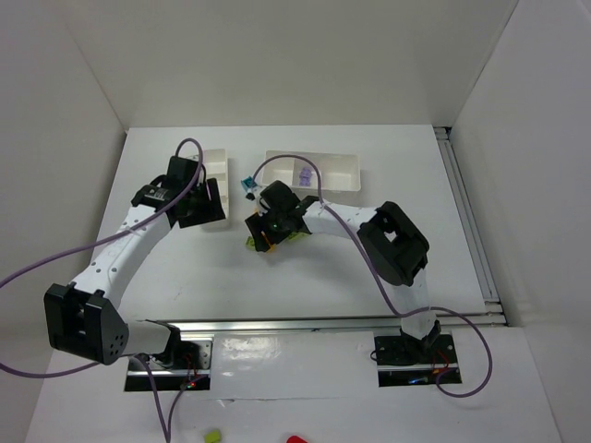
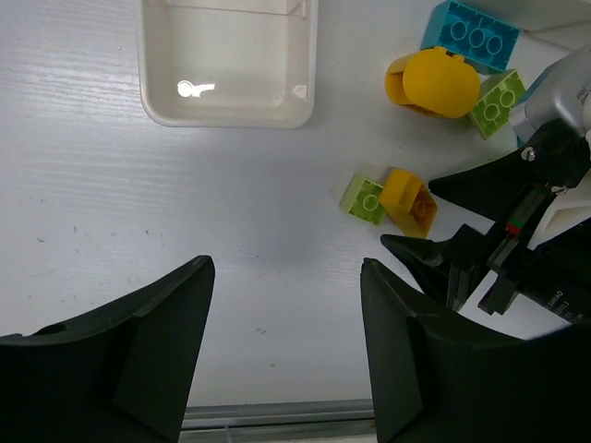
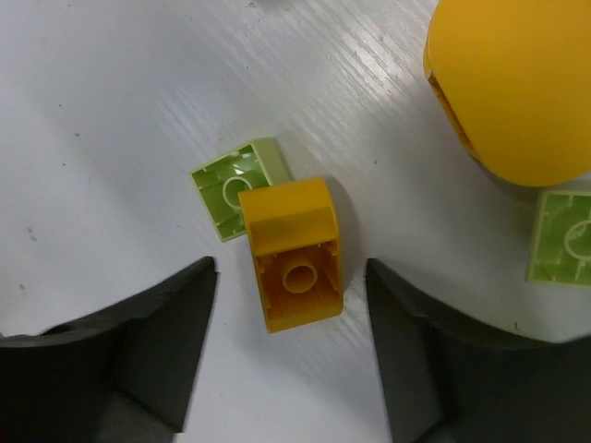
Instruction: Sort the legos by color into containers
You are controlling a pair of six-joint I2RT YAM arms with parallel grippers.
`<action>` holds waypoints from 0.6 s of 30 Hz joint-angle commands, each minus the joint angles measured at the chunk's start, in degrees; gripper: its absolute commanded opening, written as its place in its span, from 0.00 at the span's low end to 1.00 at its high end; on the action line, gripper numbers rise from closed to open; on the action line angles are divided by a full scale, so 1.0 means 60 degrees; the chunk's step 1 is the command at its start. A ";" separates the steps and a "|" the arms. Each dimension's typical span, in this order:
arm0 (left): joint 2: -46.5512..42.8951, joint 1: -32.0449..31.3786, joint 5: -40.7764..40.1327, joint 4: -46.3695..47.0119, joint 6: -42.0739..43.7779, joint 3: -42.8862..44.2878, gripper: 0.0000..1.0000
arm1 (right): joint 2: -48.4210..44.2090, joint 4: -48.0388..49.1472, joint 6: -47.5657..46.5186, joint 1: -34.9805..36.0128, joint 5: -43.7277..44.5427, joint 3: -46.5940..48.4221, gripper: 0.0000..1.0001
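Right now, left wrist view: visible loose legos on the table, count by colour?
Lime green bricks: 2
Yellow-orange pieces: 2 (one small brick, one rounded piece)
Teal bricks: 2
Total: 6

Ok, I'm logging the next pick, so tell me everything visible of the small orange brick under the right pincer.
The small orange brick is glossy, hard-looking plastic, tipped so its hollow underside with one round tube faces the camera. It lies on the white table between the fingers of the open right pincer, untouched by them, one corner touching a lime green brick.
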 commanded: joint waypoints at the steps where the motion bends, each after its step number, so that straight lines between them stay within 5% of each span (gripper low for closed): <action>1: -0.0023 0.0048 0.0176 0.0152 0.0019 -0.0006 0.74 | -0.0106 0.0424 0.0194 -0.0020 0.0118 0.0066 0.68; 3: -0.0023 0.0048 0.0176 0.0152 0.0019 -0.0006 0.74 | -0.0399 0.0337 0.0194 -0.0020 0.0337 -0.0021 0.52; 7: 0.0166 0.0048 0.0264 0.0240 0.0194 -0.0195 0.74 | -0.1174 0.0131 0.0194 -0.0107 0.0646 -0.0240 0.40; 18: 0.0737 -0.1077 0.1653 0.0650 0.0634 -0.0650 0.81 | -0.3797 -0.0265 0.0853 -0.1600 0.1888 -0.1062 0.40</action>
